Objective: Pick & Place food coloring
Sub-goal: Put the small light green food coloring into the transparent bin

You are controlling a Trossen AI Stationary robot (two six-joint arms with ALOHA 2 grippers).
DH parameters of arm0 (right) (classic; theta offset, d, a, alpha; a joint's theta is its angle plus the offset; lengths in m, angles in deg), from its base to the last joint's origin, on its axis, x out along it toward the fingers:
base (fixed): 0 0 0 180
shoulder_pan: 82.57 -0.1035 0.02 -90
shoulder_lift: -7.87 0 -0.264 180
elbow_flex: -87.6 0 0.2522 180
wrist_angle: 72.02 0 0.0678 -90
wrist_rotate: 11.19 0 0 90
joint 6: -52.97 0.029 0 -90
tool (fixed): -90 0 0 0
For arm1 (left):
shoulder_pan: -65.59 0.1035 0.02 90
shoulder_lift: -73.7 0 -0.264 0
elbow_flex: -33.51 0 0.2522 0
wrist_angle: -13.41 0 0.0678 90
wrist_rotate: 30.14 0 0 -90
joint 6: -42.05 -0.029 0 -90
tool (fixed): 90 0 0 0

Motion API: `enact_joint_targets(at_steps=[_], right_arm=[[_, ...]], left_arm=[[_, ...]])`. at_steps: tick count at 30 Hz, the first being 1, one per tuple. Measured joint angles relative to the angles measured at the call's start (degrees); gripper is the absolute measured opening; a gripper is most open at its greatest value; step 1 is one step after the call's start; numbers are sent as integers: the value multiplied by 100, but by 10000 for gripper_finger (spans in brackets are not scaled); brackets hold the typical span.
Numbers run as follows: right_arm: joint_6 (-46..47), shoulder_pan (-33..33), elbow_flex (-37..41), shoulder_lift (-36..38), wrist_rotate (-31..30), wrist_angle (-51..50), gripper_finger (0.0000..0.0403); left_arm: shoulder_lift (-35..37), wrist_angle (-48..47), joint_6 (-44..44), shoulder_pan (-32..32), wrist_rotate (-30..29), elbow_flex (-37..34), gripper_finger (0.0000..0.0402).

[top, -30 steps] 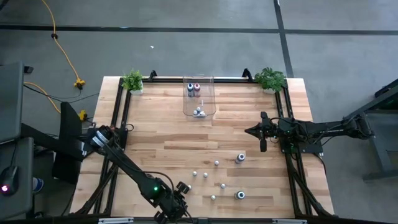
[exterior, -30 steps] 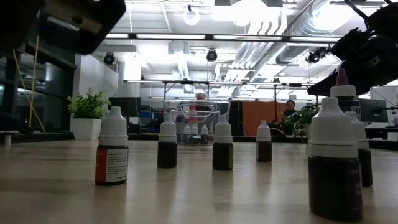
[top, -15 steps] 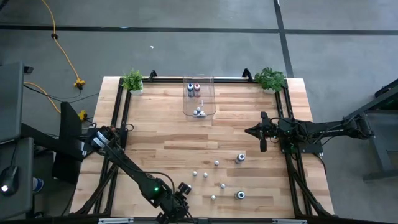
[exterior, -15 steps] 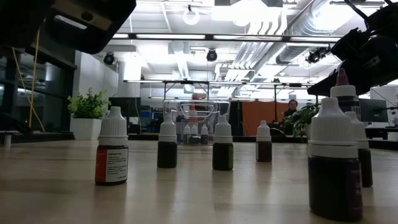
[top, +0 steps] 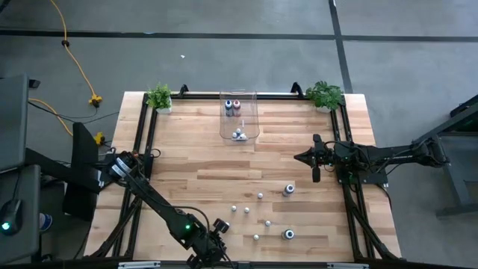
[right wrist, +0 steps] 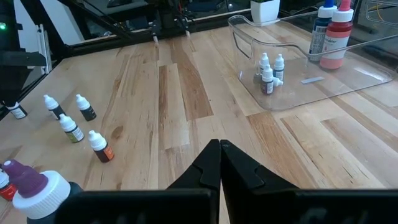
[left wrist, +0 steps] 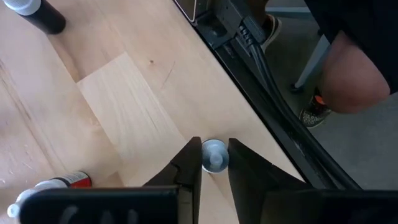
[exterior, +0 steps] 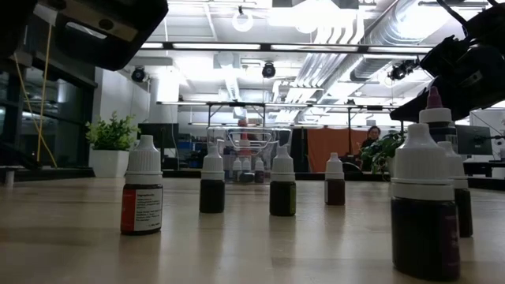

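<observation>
1. High view: the left gripper (top: pixel 217 237) is seen low at the near edge of the wooden table (top: pixel 194 161); the right gripper (top: pixel 312 166) is parked above the table's right side.
2. Left wrist view: a small white-capped bottle (left wrist: pixel 214 155) is clamped between the left gripper's (left wrist: pixel 214 163) two dark fingers (left wrist: pixel 189 168), close to the table edge and the black frame rail (left wrist: pixel 249 50).
3. In the same view a red-labelled bottle (left wrist: pixel 59 183) is seen standing on the wood, and a dark bottle (left wrist: pixel 34 14) is seen farther off.
4. Right wrist view: the right gripper's (right wrist: pixel 220 158) fingers are pressed together, nothing between them.
5. The clear plastic bin (top: pixel 238 116) is placed at the far middle of the table; a few tiny bottles (right wrist: pixel 268 71) are seen inside it, plus a blue-bodied bottle (right wrist: pixel 321 28) and a red-bodied bottle (right wrist: pixel 337 34) at its far end.
6. Loose food coloring bottles (top: pixel 259 213) are scattered on the near right part of the table, well apart from the bin; four are seen upright in a group (right wrist: pixel 74 121) in the right wrist view.
7. Low view: upright bottles are lined across the tabletop, an orange-labelled one (exterior: pixel 143 196) nearest on the left, a large dark one (exterior: pixel 425 201) nearest on the right.
8. Two potted plants (top: pixel 159 97) are seen at the far corners.
</observation>
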Motion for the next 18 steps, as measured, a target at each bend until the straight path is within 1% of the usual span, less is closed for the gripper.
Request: enact_joint_targets(at_steps=[6,9,14,18], right_arm=[[0,-1,2,-1,0,0,0],[0,1,1,-1,1,0,0],[0,-1,0,-1,0,0,0],[0,-1,1,1,0,0,0]], left_arm=[[2,-1,45,0,38,0,49],[5,0,310,0,13,0,48],[55,-75,937,0,-305,4,47],[90,-563,1325,27,-752,345,46]])
